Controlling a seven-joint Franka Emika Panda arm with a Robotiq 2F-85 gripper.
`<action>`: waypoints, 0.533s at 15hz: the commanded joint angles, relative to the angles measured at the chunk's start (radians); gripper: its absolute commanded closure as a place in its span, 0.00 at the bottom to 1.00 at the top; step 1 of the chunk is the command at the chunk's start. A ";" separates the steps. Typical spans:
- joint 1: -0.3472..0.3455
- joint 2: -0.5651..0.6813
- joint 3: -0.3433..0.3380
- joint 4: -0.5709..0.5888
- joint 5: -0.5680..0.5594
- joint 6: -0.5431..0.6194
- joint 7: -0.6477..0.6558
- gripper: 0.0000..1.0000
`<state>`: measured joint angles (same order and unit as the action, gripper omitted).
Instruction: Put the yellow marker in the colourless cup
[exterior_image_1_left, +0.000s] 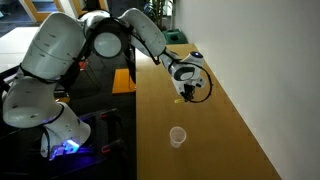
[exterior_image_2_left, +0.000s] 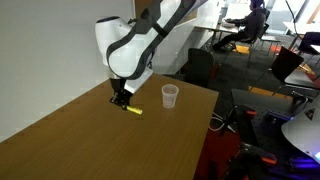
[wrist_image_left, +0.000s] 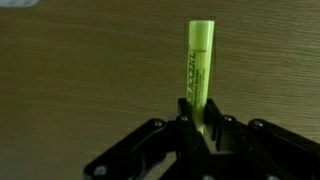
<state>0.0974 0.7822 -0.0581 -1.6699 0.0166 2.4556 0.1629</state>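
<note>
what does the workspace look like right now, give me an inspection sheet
surface: wooden table, bare wood around the things
job's things: yellow marker held up above the table, one end between the fingers; colourless cup upright, apart from it
clutter: nothing seen
grippers: gripper raised over the table, fingers close on either side of the marker, holding it
cables: dark cable loops by the wrist
surroundings: white wall along the table; seated person and chairs beyond
</note>
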 joint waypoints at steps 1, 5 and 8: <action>0.047 -0.116 -0.078 -0.154 -0.025 0.099 0.177 0.95; 0.137 -0.136 -0.208 -0.201 -0.083 0.175 0.405 0.95; 0.233 -0.127 -0.330 -0.217 -0.160 0.196 0.612 0.95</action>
<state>0.2367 0.6876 -0.2829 -1.8275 -0.0742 2.6207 0.5947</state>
